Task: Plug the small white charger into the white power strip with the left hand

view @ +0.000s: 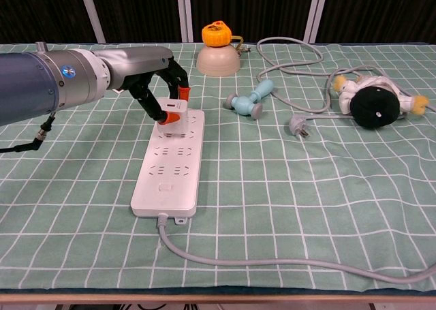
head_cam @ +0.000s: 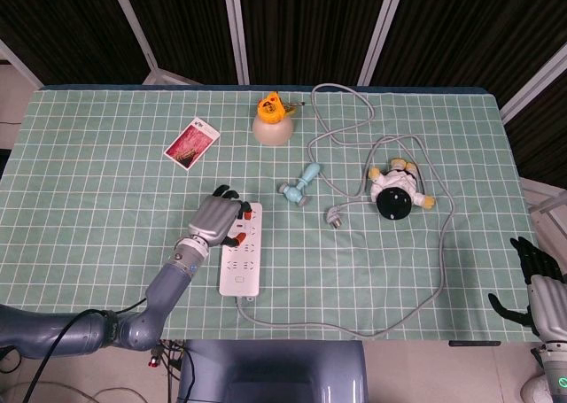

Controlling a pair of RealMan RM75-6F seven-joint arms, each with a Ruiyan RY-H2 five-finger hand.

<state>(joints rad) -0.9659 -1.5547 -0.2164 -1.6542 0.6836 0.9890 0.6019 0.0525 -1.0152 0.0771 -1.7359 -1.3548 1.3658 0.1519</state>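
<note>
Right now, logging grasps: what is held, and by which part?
The left hand pinches the charger by its sides, over the strip. The right hand holds nothing.

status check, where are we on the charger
Left hand holds small white charger over far end of power strip. Right hand idle off table edge. Nothing in the way.

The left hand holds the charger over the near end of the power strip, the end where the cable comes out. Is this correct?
Not quite. The left hand holds the charger over the far end of the power strip, away from the cable exit. The chest view shows it.
</note>
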